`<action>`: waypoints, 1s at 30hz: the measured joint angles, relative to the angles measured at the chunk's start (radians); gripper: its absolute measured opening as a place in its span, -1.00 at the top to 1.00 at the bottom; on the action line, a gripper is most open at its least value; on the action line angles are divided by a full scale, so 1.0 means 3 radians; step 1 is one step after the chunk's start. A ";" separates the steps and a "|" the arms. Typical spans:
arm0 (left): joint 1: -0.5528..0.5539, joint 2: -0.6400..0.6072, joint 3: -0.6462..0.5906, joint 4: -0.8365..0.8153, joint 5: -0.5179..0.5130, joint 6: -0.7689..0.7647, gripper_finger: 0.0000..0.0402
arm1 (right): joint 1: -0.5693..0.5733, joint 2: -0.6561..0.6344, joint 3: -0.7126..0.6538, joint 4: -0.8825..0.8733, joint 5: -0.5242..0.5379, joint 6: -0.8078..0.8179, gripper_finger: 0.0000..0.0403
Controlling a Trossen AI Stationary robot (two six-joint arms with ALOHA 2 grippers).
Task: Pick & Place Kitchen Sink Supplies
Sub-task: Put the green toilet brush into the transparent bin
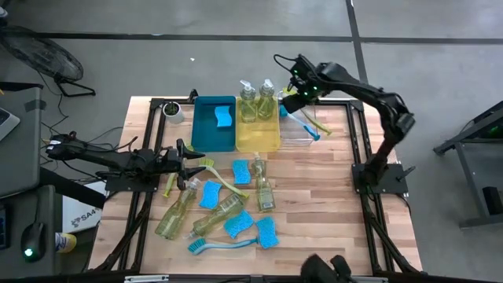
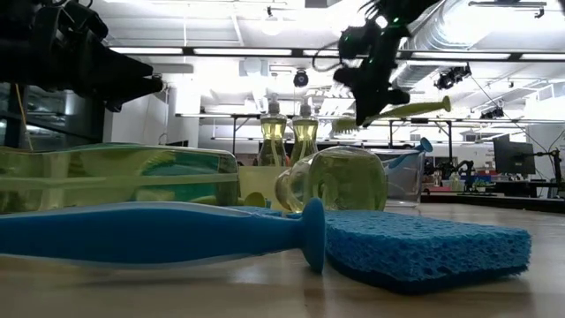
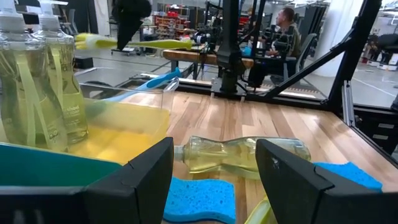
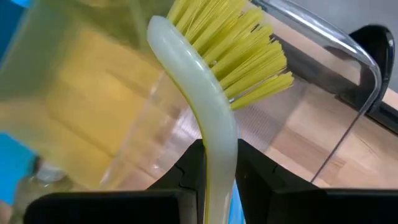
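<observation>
My right gripper (image 1: 292, 101) hovers over the far bins, shut on a yellow-green dish brush (image 1: 316, 123); in the low view the right gripper (image 2: 371, 75) carries the brush (image 2: 415, 108) high above the table. My left gripper (image 1: 192, 163) is open, raised at the table's left, its fingers (image 3: 146, 171) facing a lying soap bottle (image 3: 249, 155) without touching it. Two soap bottles (image 1: 258, 101) stand in the yellow bin (image 1: 258, 140). A blue sponge (image 1: 224, 118) lies in the teal bin (image 1: 206, 134). Several bottles, sponges and brushes lie on the table. My right gripper pinches the brush's pale neck (image 4: 219, 149) between its two fingers, just behind the yellow bristle head (image 4: 242, 46). The fingers come from above, slanting down, and lie across the brush. The brush is lifted clear and roughly level, its handle (image 2: 428, 106) sticking out behind the gripper.
A clear bin (image 1: 297, 132) right of the yellow one holds a blue brush. On the near table lie bottles (image 1: 216, 216), sponges (image 1: 267, 233), a blue brush (image 1: 220, 244) and a yellow-green brush (image 1: 218, 174). A small white cup (image 1: 172, 111) stands at the far left. People sit beyond the table.
</observation>
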 joint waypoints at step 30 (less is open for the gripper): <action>0.0000 0.0001 -0.0001 -0.0095 -0.0001 -0.0183 -0.11 | -0.0190 0.0550 0.0194 -0.0242 -0.0251 -0.0148 0.47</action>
